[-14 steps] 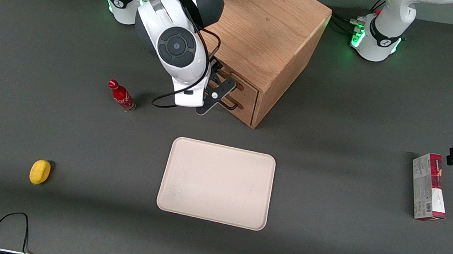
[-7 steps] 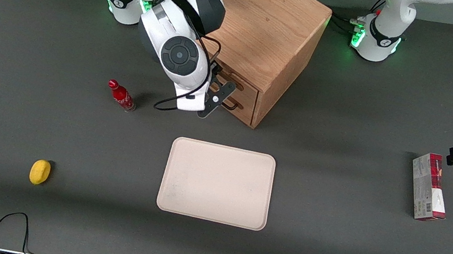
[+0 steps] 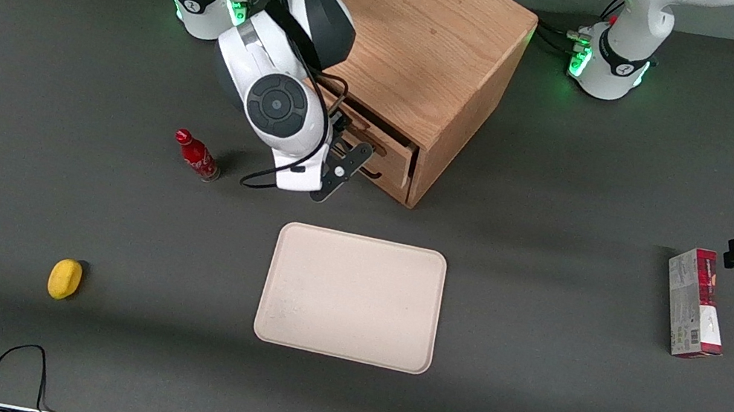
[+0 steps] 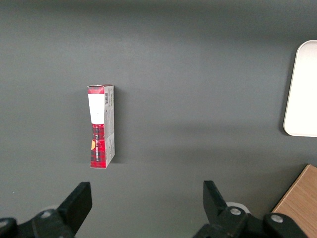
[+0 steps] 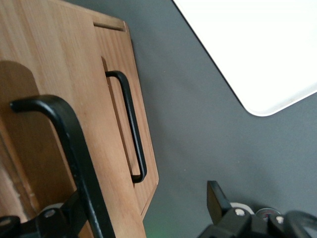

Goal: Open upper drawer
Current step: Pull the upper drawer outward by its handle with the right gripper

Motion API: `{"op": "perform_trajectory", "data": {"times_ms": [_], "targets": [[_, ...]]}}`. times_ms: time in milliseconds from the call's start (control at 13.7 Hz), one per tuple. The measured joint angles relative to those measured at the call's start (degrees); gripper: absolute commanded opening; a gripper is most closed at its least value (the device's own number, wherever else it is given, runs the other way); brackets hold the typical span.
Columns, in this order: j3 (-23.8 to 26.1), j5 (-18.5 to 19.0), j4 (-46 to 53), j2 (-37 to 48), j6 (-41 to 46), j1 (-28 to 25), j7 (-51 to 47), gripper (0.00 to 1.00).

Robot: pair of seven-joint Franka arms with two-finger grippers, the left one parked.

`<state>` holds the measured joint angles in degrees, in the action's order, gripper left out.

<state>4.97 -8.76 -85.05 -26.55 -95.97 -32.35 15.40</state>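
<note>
The wooden cube cabinet (image 3: 426,43) stands at the back of the table. Its upper drawer (image 3: 392,151) sits pulled out a little, with a dark gap under the cabinet top. My gripper (image 3: 345,160) is in front of the drawer, at its black bar handle. In the right wrist view the upper drawer's handle (image 5: 74,158) runs close by one finger (image 5: 64,218). The other finger (image 5: 215,196) stands well apart from it, so the gripper (image 5: 143,203) is open around the handle. The lower drawer (image 5: 116,64) with its own handle (image 5: 131,129) is shut.
A cream tray (image 3: 351,297) lies nearer the front camera than the cabinet. A red bottle (image 3: 197,156) stands beside my arm. A yellow object (image 3: 65,278) lies toward the working arm's end. A red-and-white box (image 3: 695,303) lies toward the parked arm's end.
My gripper has moved away from the cabinet front, and the upper drawer has slid out a little with it. A dark gap now shows above the drawer.
</note>
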Motion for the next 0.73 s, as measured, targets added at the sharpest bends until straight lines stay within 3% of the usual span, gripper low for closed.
{"op": "perform_trajectory", "data": {"times_ms": [730], "targets": [[-0.1,0.0,5.1,-3.7,-0.1,3.6,0.8,1.00]]}}
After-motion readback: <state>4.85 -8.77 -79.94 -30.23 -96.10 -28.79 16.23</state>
